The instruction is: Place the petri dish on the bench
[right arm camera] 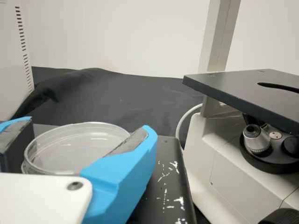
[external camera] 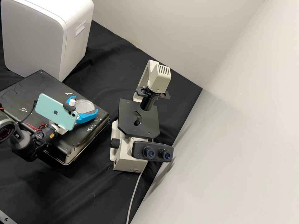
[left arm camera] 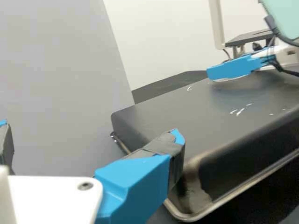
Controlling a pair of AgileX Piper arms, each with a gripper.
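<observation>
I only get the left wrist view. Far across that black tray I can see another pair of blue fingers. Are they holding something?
Observer: Yes. The right gripper is closed on a clear, round petri dish over the black tray.
Visitor: And the dark platform behind those fingers?
Observer: That is the stage of a cream microscope, which stands on the bench right beside the tray.
Visitor: Is there anything inside the dish?
Observer: In the right wrist view it looks empty, and you can see straight through it.
</observation>
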